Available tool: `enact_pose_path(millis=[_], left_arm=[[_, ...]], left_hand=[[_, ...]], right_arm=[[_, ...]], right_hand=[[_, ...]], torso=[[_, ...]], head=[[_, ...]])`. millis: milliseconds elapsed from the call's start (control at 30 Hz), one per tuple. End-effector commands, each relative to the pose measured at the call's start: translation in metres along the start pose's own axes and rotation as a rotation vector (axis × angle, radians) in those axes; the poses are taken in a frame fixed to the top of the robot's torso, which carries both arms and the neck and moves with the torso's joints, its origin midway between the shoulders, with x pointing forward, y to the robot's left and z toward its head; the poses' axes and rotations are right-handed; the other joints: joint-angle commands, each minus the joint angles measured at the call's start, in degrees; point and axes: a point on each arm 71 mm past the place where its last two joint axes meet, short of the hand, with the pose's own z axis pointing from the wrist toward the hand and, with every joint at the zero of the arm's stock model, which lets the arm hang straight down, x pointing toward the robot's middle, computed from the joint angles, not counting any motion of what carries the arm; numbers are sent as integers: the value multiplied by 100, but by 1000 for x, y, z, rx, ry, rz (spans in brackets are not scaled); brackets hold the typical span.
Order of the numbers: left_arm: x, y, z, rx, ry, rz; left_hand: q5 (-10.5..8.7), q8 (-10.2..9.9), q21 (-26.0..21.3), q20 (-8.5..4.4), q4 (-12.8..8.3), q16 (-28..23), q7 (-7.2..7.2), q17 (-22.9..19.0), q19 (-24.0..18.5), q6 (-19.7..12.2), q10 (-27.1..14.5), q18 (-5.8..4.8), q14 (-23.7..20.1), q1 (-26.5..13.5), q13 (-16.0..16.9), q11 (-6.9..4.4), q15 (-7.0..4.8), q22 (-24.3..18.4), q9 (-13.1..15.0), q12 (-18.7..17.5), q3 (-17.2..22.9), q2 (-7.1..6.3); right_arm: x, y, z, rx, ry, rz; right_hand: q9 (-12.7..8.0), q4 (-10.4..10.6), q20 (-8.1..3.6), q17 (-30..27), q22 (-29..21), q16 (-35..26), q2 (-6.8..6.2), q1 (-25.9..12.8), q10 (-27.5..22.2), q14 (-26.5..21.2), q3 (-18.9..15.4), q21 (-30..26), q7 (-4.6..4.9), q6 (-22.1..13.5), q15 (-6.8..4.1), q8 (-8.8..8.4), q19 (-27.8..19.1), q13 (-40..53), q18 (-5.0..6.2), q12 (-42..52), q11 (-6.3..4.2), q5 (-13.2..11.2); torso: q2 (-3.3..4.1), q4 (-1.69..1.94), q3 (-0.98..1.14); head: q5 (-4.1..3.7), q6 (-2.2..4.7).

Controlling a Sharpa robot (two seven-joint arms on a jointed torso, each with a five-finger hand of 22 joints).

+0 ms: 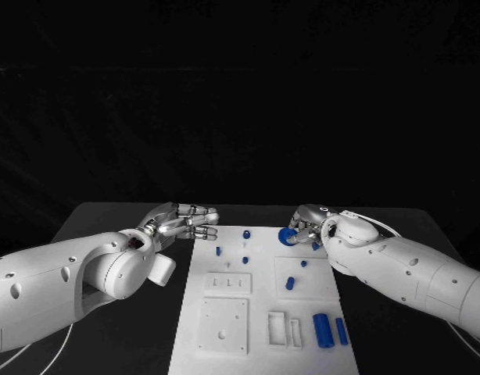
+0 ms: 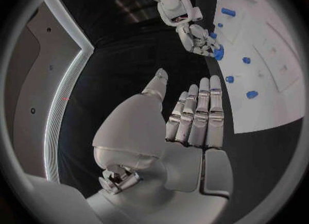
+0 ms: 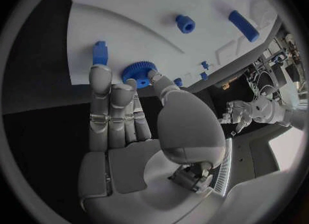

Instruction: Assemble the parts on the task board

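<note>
1. The right hand (image 1: pixel 308 226) sits at the upper right of the white board (image 1: pixel 223 348) in the head view. Its fingertips pinch a small blue gear (image 1: pixel 290 236) at the board's far end. In the right wrist view the gear (image 3: pixel 138 72) is caught between the thumb and the fingers (image 3: pixel 103 95), on or just above the white surface.
2. The left hand (image 1: pixel 178 221) hovers just off the board's upper left edge, over the black table (image 1: pixel 105 219). It holds nothing. In the left wrist view its fingers (image 2: pixel 200 110) lie close together and fairly straight, with the thumb apart.
3. I judge the gear to be light, stiff plastic. Its toothed rim should give the fingertips some bite, so slip is a small risk. It is best taken across the rim, opposite sides, leaving the middle hole free for whatever post it goes on.
4. Other blue pieces lie on the board: a small peg (image 1: pixel 245 233) near the top centre, a short piece (image 1: pixel 290 283) in the middle, and two longer cylinders (image 1: pixel 322 330) at the lower right. They look equally hard and light; the cylinders may roll if nudged.
5. Hard to make out:
   - whether the gear already sits on a post or is lifted clear, since the fingers cover its underside;
   - the gear's middle hole;
   - the shallow pockets in the board, which read only as faint outlines;
   - the near end of the board, cut off by the bottom edge of the head view.
</note>
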Motion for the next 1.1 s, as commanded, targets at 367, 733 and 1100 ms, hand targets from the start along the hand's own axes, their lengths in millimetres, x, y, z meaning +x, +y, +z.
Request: enact_pose_path(millis=[367,733,1100], left_arm=[[3,0,0,-4,24,5],[3,0,1,-7,27,5],[3,1,1,-9,28,5]], left_hand=[[-2,11,-12,15,-20,-26,10,-4,-1,-56,-45,-86,-28,82,9,0,-7,7,5,28,54,-5],[-1,9,-4,20,-34,-26,18,-4,-10,-108,-62,-82,-31,76,9,6,-4,7,2,28,67,-8],[-1,10,2,21,-38,-26,17,-4,-14,-100,-60,-79,-34,74,9,6,-3,8,3,28,76,5]], right_arm=[[9,3,0,-10,74,-21],[8,12,-1,-31,23,-85],[12,20,-2,-55,9,-129]], right_hand=[[0,-17,46,572,528,34,35,56,-49,22,-262,109,33,6,39,-35,31,67,-36,50,49,187],[-2,-120,81,798,814,131,31,93,-29,62,-227,197,70,192,87,-39,101,179,-43,192,109,-8],[-1,-376,82,1040,1095,278,-21,59,-1,93,743,319,30,519,77,-37,158,278,-60,291,78,-225]], torso=[[-2,-7,0],[2,5,5],[1,-2,2]], head=[[17,33],[-12,21],[-13,10]])
